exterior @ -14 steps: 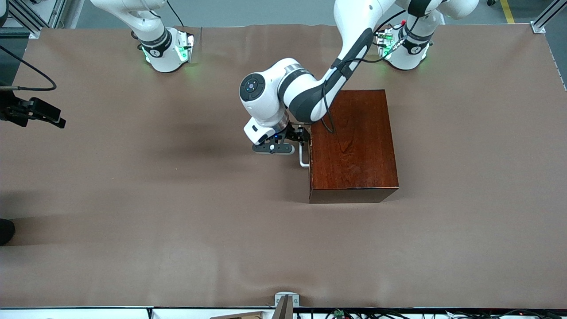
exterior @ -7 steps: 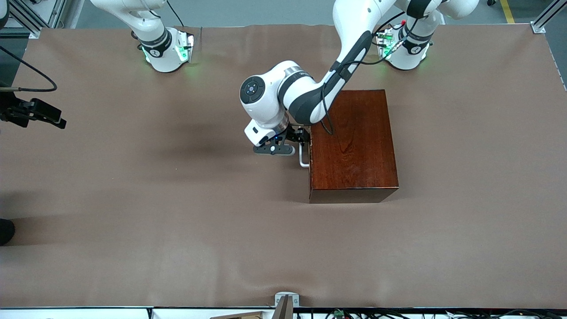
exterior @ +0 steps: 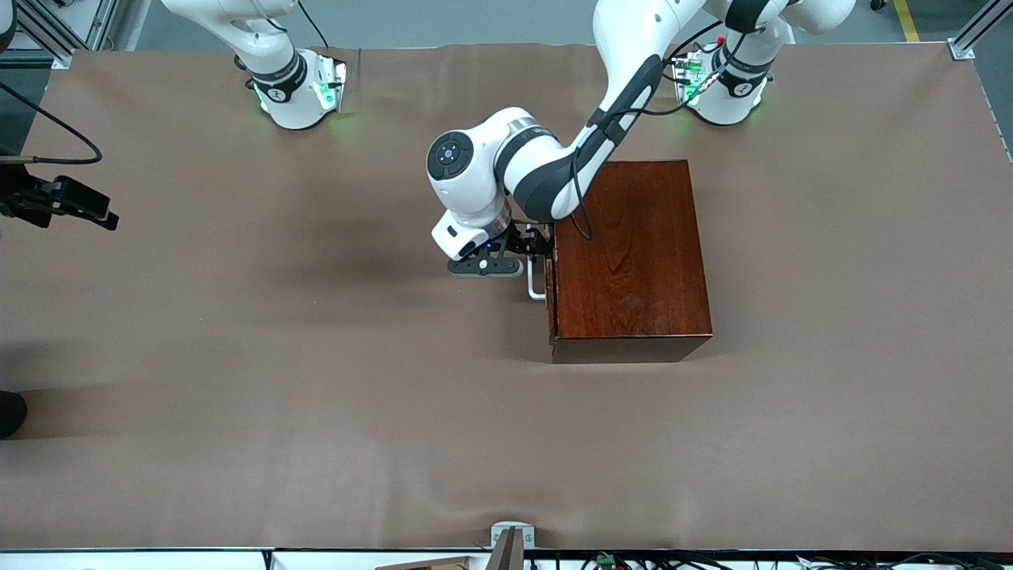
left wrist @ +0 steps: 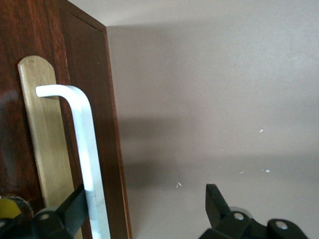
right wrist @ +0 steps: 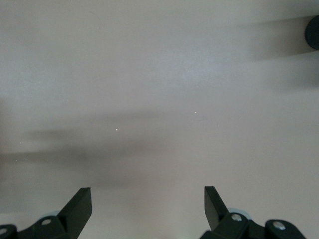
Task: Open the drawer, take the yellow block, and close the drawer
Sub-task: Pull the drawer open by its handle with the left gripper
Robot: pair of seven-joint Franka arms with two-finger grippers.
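Note:
The dark reddish-brown wooden box [exterior: 629, 257] stands near the left arm's base. Its drawer front [left wrist: 92, 74] sits a sliver out of the box, facing the right arm's end of the table. It carries a white bar handle [exterior: 536, 286], also in the left wrist view [left wrist: 82, 134], on a brass plate [left wrist: 42, 139]. My left gripper [exterior: 540, 244] [left wrist: 145, 195] is open. One finger [left wrist: 75, 201] is hooked between the handle and the drawer front; the other [left wrist: 213, 199] hangs free over the table. The yellow block is hidden. My right gripper [right wrist: 147, 199] is open and empty over bare table.
The brown cloth-covered table [exterior: 316, 356] stretches wide toward the right arm's end. The right arm's dark hand [exterior: 83, 207] waits over that end. A small metal bracket [exterior: 510, 538] sits at the table edge nearest the front camera.
My left gripper has shifted slightly toward the right arm's end of the table. The handle and drawer front have come with it, so the drawer has begun to slide out.

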